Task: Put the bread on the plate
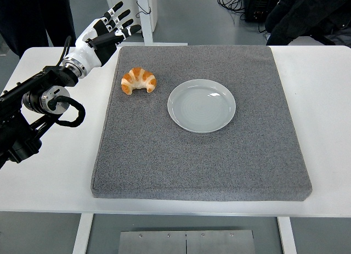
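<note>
One arm is in play, the left, and its hand (98, 37) hangs over the tabletop's (323, 100) far left, fingers (118, 15) spread and holding nothing. The bread (139, 80) lies on the grey mat (219, 166), to the right of the hand and a little nearer, clear of it; the plate (202, 105) sits just right of the bread, not touching it. From where I stand, the hand should come in over the bread from above, close across the thick middle of the curve rather than a thin tip, squeeze gently, lift clear of the mat, then carry it right to the plate's centre. The bread is a crescent croissant, golden-brown with pale ridged bands, its horns pointing toward the near side.
</note>
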